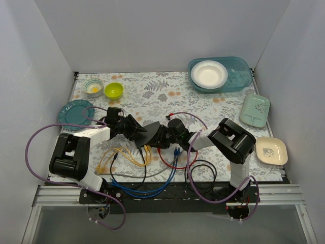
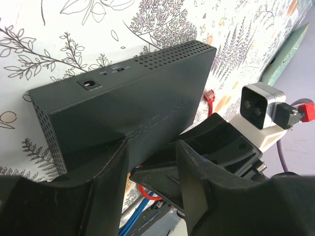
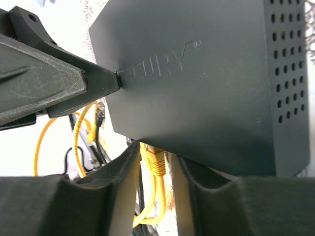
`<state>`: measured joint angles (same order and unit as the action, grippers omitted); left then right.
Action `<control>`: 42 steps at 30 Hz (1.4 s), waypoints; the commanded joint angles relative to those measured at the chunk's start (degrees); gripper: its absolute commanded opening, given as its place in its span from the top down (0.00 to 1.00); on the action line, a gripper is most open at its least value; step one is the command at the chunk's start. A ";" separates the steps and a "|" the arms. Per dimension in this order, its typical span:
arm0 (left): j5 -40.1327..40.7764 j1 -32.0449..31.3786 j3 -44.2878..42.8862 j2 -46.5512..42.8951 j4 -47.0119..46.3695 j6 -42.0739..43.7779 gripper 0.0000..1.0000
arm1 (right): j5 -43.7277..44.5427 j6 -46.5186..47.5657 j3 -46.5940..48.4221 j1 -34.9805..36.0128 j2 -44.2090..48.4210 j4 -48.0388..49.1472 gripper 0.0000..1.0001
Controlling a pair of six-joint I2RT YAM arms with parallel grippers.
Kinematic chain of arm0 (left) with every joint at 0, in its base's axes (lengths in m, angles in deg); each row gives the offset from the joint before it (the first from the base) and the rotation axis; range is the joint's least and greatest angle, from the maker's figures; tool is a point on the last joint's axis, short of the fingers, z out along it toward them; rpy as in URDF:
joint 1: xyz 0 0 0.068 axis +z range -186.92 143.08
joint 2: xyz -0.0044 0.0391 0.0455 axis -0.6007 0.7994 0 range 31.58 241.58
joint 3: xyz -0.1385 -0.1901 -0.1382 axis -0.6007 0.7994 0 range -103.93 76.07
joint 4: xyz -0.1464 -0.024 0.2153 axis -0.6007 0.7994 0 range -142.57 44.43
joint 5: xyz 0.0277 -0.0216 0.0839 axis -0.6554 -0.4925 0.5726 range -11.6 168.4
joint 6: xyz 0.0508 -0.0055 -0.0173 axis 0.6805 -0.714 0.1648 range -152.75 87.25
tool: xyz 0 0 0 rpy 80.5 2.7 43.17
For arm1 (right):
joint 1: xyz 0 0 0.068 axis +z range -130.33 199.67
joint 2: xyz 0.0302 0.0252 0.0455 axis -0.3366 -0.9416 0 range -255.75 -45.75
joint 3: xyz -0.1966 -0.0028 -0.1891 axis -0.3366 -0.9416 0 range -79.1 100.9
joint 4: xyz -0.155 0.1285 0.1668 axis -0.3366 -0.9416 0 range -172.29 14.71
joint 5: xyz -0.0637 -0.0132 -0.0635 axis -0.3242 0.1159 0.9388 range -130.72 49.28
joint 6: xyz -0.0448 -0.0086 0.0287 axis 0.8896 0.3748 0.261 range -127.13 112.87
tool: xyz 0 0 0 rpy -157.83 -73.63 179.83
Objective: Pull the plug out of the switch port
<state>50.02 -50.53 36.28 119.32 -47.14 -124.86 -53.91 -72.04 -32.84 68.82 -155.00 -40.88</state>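
Note:
The switch point(image 1: 147, 133), a flat black box, is held tilted up off the floral mat, between both grippers. My left gripper point(image 1: 136, 130) is shut on its edge; in the left wrist view the switch point(image 2: 123, 98) fills part of the frame above my fingers point(image 2: 110, 182). A yellow plug point(image 3: 158, 164) sits in a port on the switch's underside edge point(image 3: 206, 73), its cable hanging down. My right gripper point(image 3: 155, 152) is open with one finger on each side of the plug, the left finger close against it and a small gap on the right.
Loose yellow point(image 1: 127, 155), blue point(image 1: 147, 190), red point(image 1: 172, 158) and black point(image 1: 203, 173) cables lie at the near edge. A teal plate point(image 1: 76, 113), two small bowls point(image 1: 114, 90), a teal tub point(image 1: 244, 76), a green tray point(image 1: 255, 110) and a cream dish point(image 1: 271, 151) ring the mat.

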 commanded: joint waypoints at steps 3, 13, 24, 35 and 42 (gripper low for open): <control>0.87 0.33 1.38 0.50 2.57 1.50 0.57 | -0.25 0.04 1.90 -0.37 -2.54 2.41 0.68; 0.70 0.33 1.30 1.20 2.04 1.41 0.57 | -2.89 2.76 3.22 -0.28 -4.30 0.30 0.66; 0.61 0.33 1.21 1.73 1.86 1.50 0.57 | -2.63 -1.44 0.33 -0.63 -4.92 4.33 0.74; 0.61 0.42 1.38 1.90 1.16 0.80 0.57 | -8.60 -1.57 -2.76 -0.98 -7.20 9.84 0.99; -0.27 0.77 0.77 2.87 0.45 0.09 0.58 | -11.68 4.26 -6.26 -0.98 -6.24 2.68 0.99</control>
<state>47.20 -50.14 36.28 121.27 -49.46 -125.67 -61.95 -72.36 -35.47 67.64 -160.48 -27.96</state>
